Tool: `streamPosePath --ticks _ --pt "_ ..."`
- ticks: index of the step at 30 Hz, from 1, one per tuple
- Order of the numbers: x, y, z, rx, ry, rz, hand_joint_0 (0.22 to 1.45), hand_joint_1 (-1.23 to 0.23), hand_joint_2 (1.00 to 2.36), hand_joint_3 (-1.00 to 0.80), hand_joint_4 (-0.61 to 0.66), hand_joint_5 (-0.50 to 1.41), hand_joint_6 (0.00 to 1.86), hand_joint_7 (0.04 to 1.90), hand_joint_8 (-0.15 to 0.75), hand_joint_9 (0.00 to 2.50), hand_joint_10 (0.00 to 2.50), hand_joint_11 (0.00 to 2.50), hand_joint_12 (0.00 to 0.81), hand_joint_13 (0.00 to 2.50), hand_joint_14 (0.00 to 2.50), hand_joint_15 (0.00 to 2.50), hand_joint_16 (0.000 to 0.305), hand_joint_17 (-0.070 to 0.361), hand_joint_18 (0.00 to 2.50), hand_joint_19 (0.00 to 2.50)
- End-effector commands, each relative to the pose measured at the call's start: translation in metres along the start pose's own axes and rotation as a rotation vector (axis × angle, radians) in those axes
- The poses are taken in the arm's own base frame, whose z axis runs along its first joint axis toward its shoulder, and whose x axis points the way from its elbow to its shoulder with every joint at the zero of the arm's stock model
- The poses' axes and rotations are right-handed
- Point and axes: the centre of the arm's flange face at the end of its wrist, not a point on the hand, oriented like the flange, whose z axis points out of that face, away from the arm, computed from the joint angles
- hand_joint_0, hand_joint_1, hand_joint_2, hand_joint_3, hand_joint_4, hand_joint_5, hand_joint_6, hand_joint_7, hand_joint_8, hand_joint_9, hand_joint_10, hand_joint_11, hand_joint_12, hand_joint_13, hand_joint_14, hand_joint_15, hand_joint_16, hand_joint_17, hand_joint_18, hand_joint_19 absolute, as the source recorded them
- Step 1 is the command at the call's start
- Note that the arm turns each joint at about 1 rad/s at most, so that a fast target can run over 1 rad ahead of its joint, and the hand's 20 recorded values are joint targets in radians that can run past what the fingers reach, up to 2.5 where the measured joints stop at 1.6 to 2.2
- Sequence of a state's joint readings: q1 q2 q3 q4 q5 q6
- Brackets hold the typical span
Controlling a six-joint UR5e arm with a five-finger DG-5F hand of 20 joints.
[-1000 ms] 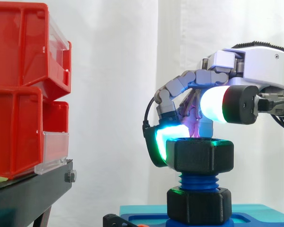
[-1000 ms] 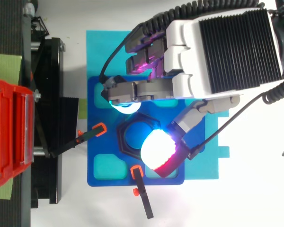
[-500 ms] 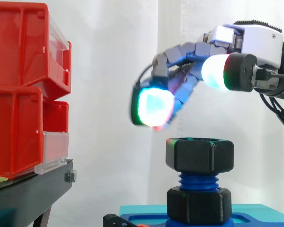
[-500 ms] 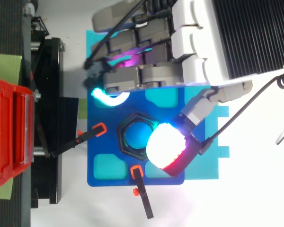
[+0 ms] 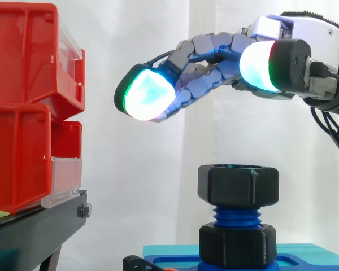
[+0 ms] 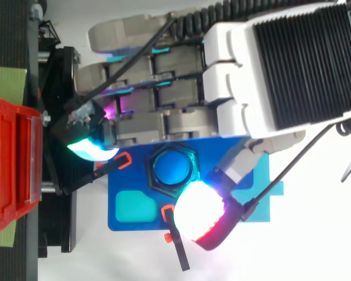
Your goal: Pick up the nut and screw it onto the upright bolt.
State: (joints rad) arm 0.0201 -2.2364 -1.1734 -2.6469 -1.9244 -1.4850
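Hand (image 5: 296, 34) status as I read it from my desk: it is open, with the fingers stretched out nearly straight and nothing between them and the thumb. In the side view it hangs above the work, coming in from the right. Its leading fingertip pad (image 5: 146, 93) glows green and white and reaches out toward the stacked red plastic bins (image 5: 22, 113). The thumb pad (image 6: 200, 212) shines white with a red edge. From above, it sits over the far edge of the blue base plate (image 6: 143, 221).

The black hexagonal plastic nut (image 5: 238, 184) is not in the hand. It sits level on the blue threaded upright bolt (image 5: 237, 216), well below the fingers and apart from them. A few turns of blue thread show between it and a second black hexagonal piece (image 5: 237, 244) at the foot of the bolt. In the top view I see the round blue bolt end (image 6: 173, 168) inside the nut's ring.

Two black clamps with orange tips (image 6: 121, 161) lie at the plate's edges. The bins rest on a black stand (image 5: 34, 231).
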Motion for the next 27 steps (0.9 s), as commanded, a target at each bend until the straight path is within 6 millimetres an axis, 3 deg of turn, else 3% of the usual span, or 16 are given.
streamPosePath --ticks 1,5,27 --pt "0.012 0.01 -0.002 0.009 0.019 0.011 0.48 -0.12 1.0 -0.5 0.14 -0.13 0.5 0.6 0.174 0.53 0.0 0.0 0.23 0.36 0.0 0.0 0.025 0.056 0.07 0.0" --pt "0.026 0.017 -0.004 0.023 0.013 0.013 0.48 -0.11 1.0 -0.5 0.14 -0.13 0.5 0.61 0.173 0.51 0.0 0.0 0.236 0.35 0.0 0.0 0.025 0.057 0.05 0.0" --pt "0.03 0.025 -0.003 0.016 0.044 0.033 0.51 -0.17 1.0 -0.5 0.23 -0.08 0.5 0.98 0.225 0.69 0.0 0.0 0.215 0.57 0.0 0.0 0.02 0.045 0.25 0.0"
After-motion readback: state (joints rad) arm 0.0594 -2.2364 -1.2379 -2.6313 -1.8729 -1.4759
